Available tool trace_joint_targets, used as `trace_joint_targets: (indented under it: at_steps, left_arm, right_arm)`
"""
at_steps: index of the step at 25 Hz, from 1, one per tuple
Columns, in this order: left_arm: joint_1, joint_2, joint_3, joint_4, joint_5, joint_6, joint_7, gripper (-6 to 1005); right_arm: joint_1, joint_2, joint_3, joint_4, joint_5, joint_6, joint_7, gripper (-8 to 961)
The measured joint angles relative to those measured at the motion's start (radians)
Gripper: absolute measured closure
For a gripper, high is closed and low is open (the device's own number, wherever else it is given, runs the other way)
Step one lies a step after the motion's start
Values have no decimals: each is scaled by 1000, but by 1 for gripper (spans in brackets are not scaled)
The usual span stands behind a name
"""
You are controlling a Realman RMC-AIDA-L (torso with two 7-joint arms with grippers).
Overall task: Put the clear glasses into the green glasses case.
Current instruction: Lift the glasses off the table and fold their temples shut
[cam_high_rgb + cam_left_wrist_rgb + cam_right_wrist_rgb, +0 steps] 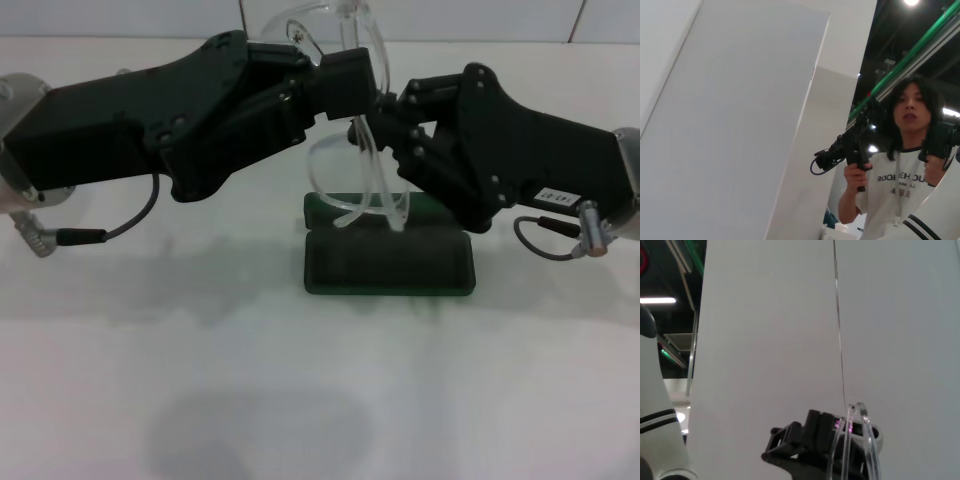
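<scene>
The clear glasses (345, 30) hang upright in the air between my two arms, lens high and curved temple arms (378, 195) dangling over the case. My left gripper (350, 82) reaches in from the left and is shut on the frame near the lens. My right gripper (392, 112) comes in from the right and presses against the glasses at one temple. The green glasses case (390, 262) lies open on the table directly below, its lid (325, 207) folded back. In the right wrist view the glasses (856, 440) stand in front of the left gripper (807, 445).
The white table (200, 380) spreads out around the case. A white wall (450, 18) runs along the back. The left wrist view shows white panels (730, 125) and a person (907, 150) holding hand controllers.
</scene>
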Motion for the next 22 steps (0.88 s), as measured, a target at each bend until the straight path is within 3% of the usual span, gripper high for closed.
trace_joint_targets:
  at_steps: [22]
  left_arm:
    - [6, 0, -5, 0, 0, 0, 0, 952]
  right_arm:
    - [-16, 3, 12, 7, 27, -4, -17, 885]
